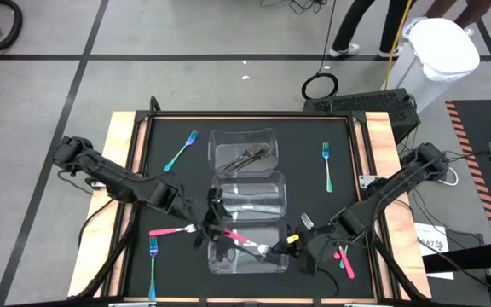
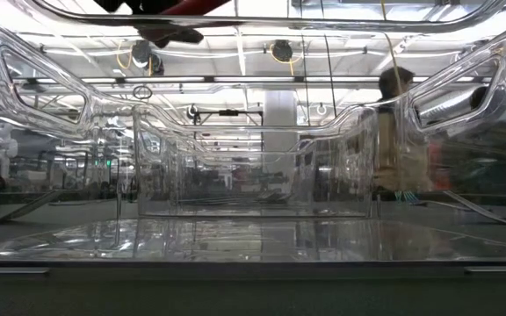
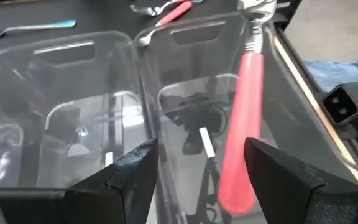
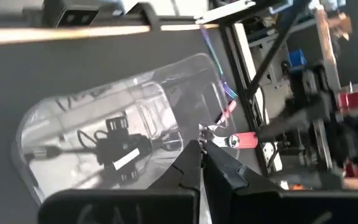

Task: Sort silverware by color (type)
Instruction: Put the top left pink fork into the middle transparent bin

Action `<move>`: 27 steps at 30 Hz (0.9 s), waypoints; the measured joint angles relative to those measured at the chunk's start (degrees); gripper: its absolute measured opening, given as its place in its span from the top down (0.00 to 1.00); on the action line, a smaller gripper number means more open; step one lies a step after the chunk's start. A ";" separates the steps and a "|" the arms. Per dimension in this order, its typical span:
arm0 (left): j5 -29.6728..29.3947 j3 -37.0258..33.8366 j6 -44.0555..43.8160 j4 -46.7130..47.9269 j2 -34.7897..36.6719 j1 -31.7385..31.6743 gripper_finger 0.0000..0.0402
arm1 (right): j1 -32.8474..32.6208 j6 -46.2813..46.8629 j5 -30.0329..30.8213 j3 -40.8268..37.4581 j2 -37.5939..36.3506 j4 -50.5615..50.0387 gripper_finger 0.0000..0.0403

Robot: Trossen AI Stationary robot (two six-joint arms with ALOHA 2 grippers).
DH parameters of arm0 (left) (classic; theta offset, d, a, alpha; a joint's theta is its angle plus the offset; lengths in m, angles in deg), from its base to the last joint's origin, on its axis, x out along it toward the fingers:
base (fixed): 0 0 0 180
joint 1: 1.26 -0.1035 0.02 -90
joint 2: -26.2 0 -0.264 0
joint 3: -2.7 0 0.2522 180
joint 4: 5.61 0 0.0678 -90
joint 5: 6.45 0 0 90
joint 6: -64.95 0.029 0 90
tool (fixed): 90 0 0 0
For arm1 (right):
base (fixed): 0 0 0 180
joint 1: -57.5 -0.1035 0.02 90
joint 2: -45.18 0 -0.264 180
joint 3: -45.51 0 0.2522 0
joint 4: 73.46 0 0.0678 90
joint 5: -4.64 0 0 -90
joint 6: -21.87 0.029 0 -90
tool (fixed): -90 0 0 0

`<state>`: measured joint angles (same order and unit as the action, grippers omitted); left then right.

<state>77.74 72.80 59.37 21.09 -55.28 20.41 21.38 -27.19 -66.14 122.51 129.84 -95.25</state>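
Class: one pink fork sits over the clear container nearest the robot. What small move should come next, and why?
Probably lower the pink fork into the nearest container and let go. Its handle already hangs over that container, between the open left gripper fingers, while the shut right gripper meets its tine end.

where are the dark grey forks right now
In the high view, the dark grey forks lie inside the far clear container, at the back of the row of three down the table's middle, with a teal fork on the mat to its left.
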 joint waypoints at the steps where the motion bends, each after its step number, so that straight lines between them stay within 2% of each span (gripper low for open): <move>1: 0.71 0.01 0.12 -0.07 -0.24 -0.42 0.41 | 0.00 -0.72 0.04 0.00 0.24 0.15 1.00; 13: 8.80 0.04 1.57 -0.11 -1.14 -1.07 0.41 | 0.00 -1.18 -0.02 -0.02 0.42 1.75 1.00; 21: 11.44 0.02 1.52 0.30 -1.18 -0.99 0.41 | 0.02 -1.20 0.47 -0.02 0.34 1.75 1.00; 27: 10.24 0.02 1.05 0.23 -1.18 -1.05 0.41 | 0.04 -1.20 0.46 -0.02 0.35 1.78 1.00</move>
<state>87.98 72.82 60.42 21.31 -56.46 19.36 21.43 -28.39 -65.68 122.49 130.19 -93.47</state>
